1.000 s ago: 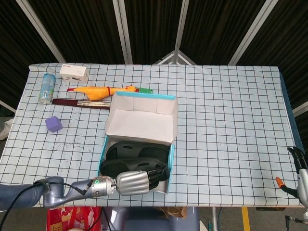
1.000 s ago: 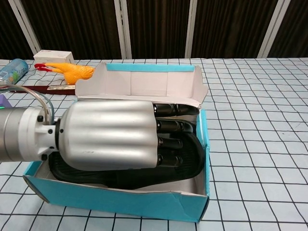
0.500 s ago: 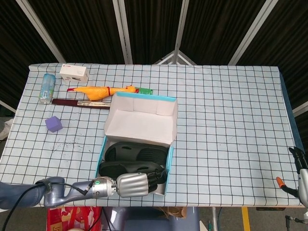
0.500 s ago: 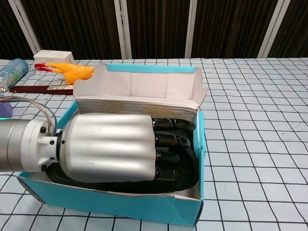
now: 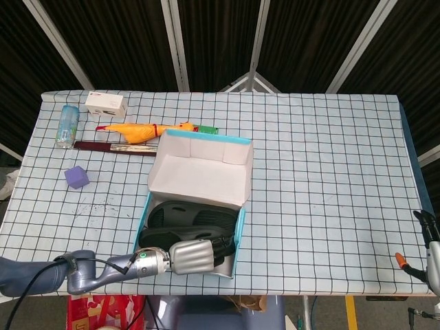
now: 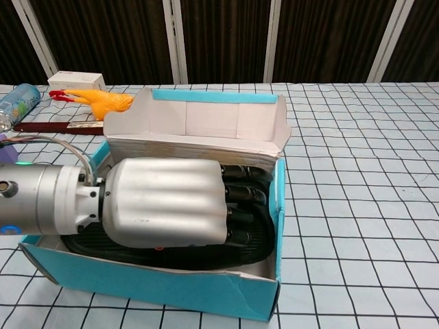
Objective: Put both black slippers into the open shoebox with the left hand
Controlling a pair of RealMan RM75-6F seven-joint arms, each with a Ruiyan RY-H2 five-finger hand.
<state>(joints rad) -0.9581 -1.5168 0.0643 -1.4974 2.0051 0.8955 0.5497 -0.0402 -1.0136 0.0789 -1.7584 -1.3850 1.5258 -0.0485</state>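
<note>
Both slippers (image 5: 192, 218) lie in the shoebox (image 6: 158, 292); the left hand (image 6: 168, 203) reaches in, fingers (image 6: 243, 199) curled on the near slipper (image 6: 257, 236); whether gripping, unclear.

Left robot hand (image 6: 168, 202) inside shoebox (image 6: 158, 291), fingers (image 6: 243, 199) on black slipper (image 6: 257, 240).

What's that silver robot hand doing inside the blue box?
The left hand is reaching into the open shoebox, its fingers on a black slipper lying at the near side. The other slipper already lies in the box further back. Whether the hand grips the slipper can't be seen. The right hand waits at the table's edge.
</note>
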